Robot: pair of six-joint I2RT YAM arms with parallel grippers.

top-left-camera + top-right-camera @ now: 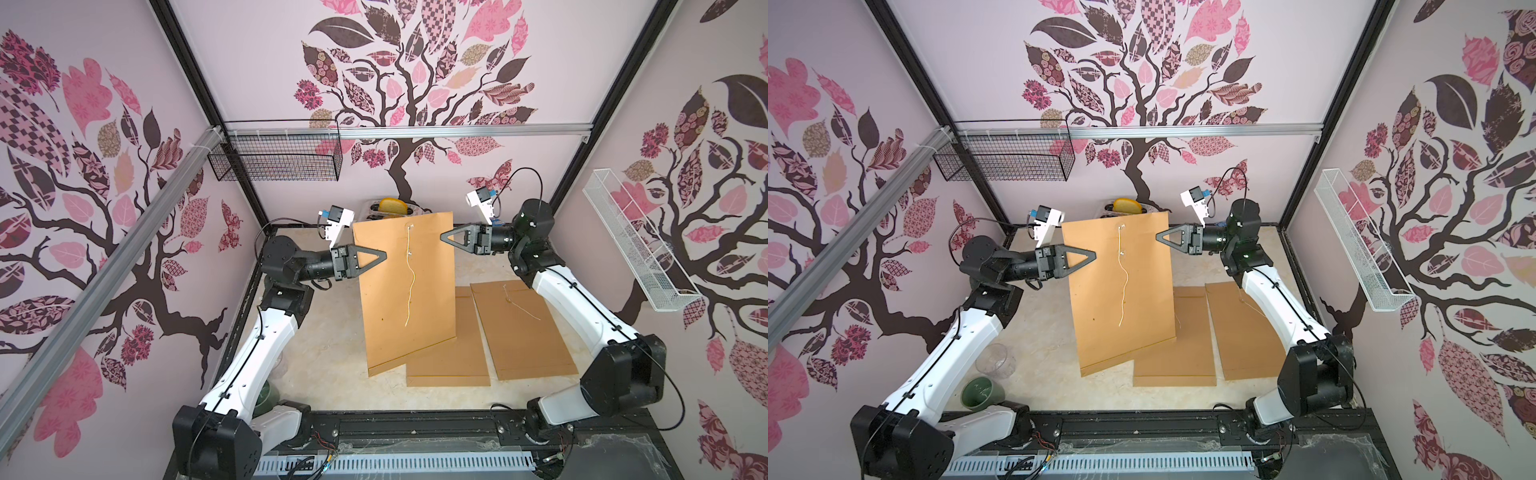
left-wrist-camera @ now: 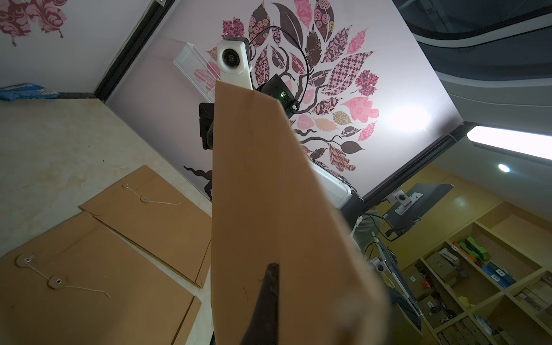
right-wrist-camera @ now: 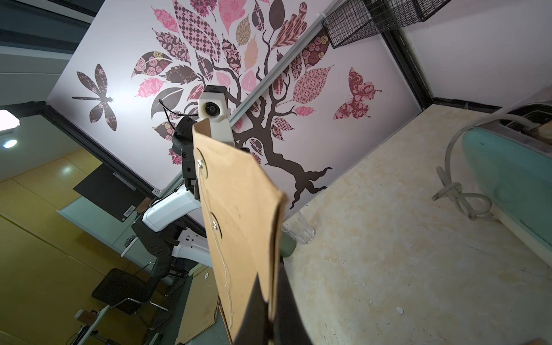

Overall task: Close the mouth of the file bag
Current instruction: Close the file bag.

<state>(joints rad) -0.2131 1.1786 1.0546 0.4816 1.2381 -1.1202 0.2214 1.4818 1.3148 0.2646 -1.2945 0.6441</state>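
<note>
on the near left of the pale marbled bench point(image 1: 324, 332), a dark green round cup point(image 1: 982, 392) is standing just beside a clear glass tumbler point(image 1: 995, 360), both close to the left arm's base. a little further in, a flat brown paper envelope point(image 1: 446, 361) is lying in the middle of the bench. a second flat brown envelope point(image 1: 523, 332) is lying just to its right, with a thin cord trailing across its face.

above and to the left of them, the brown kraft-paper file bag point(image 1: 405, 291) is being held upright over the middle of the bench, its mouth end farthest up and its lower edge hanging over the middle envelope; whether it is touching there i cannot tell. a thin pale string point(image 1: 409, 286) is dangling loose down its front from the upper button past the lower one.

the left hand point(image 1: 385, 254) is clenching the bag's left edge, and the right hand point(image 1: 442, 237) is clenching its right edge slightly higher up; in the right wrist view its fingers point(image 3: 254, 313) are pinching either side of the paper.

behind the bag, at the far edge of the bench, a pale teal toaster point(image 3: 507, 185) is standing with a yellow slice of bread point(image 1: 392, 204) in it. a black wire basket point(image 1: 278, 156) is hanging on the far wall to the left, and a white wire tray point(image 1: 636, 245) is hanging on the right wall.
</note>
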